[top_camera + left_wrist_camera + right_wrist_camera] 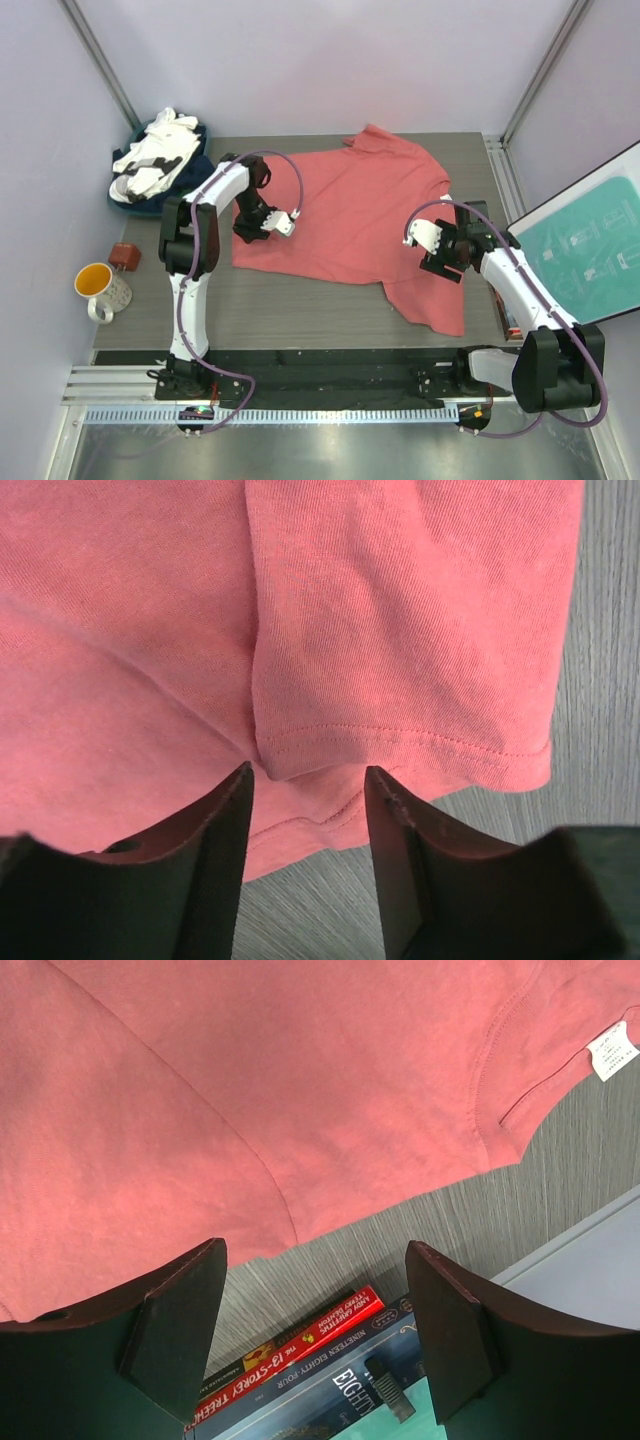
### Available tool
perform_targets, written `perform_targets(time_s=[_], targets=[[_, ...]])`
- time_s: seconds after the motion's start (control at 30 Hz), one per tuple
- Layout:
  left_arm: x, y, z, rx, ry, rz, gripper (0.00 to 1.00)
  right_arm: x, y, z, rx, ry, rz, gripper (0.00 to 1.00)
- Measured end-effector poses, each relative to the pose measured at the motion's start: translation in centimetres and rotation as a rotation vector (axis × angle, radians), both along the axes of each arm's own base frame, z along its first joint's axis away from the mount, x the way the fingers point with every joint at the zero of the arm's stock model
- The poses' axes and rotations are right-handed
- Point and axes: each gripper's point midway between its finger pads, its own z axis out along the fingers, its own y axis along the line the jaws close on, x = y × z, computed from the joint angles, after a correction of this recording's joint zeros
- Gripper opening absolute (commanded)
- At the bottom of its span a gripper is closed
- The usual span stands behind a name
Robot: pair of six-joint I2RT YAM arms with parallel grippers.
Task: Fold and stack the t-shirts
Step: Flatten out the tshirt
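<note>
Top external view: the coral-red t-shirt [350,210] lies spread on the table [300,310], its long axis running side to side across your workspace, neck end toward the right arm and bottom hem toward the left arm. The other t-shirts [160,160], white and dark navy, sit heaped at the far left corner, close beside the left arm.

Left wrist view: your left gripper [308,772] stands over the shirt's left border with its jaws partly apart and astride a stitched hem fold; the cloth lies in the gap, not yet pinched. Bare table shows just beyond that hem.

Right wrist view: your right gripper [315,1260] hangs wide open over the shirt's opposite edge, holding nothing. The white neck tag [612,1052] sits ahead and off to one side of the fingers, and the books [300,1345] lie just behind them, off the cloth.

The left arm looks nearer to a hold, since its edge is already between the jaws. The right arm has only table and book spines in its gap, with the cloth edge ahead of the fingertips. Judged from this layout, you would want each gripper on its own end before lifting, so the fold runs across the long axis.
</note>
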Motion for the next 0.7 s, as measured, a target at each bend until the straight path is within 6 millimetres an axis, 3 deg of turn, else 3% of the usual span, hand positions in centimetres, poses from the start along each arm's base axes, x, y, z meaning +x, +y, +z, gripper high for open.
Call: perform_targets(time_s=[0.27,0.7], targets=[[0.0,0.0,-0.1,0.003,0.002,0.003,0.37,0.7,0.0,0.2,0.0,-0.012,0.0,0.76],[0.3,-0.1,-0.3,0.003,-0.006,0.021,0.32,1.1,0.2,0.3,0.001,-0.016,0.004,0.74]])
